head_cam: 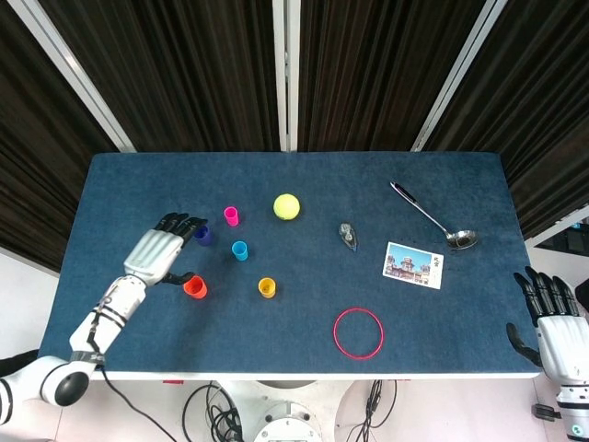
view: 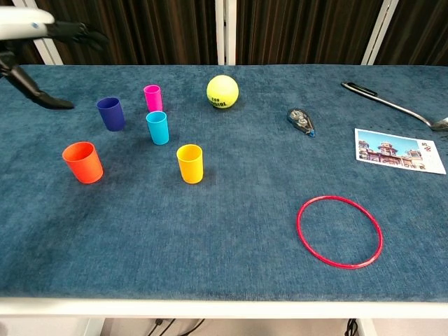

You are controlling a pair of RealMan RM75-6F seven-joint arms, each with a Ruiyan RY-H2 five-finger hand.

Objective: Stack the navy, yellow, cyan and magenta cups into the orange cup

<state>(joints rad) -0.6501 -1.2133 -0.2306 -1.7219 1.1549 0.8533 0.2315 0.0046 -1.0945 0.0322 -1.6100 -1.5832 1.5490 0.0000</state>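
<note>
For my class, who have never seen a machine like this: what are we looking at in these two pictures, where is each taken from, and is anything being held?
This is a two-armed robot with finger-bearing hands, steered by a person. The head view looks down on the blue table; the chest view looks across it from low in front.

On the table stand five small cups: navy cup, magenta cup, cyan cup, yellow cup and orange cup. There are also a yellow ball, a ladle, a postcard, a red ring and a small tape dispenser.

The left robot hand hovers open over the table near the navy and orange cups. The right robot hand waits open beside the table. Nothing is held.
</note>
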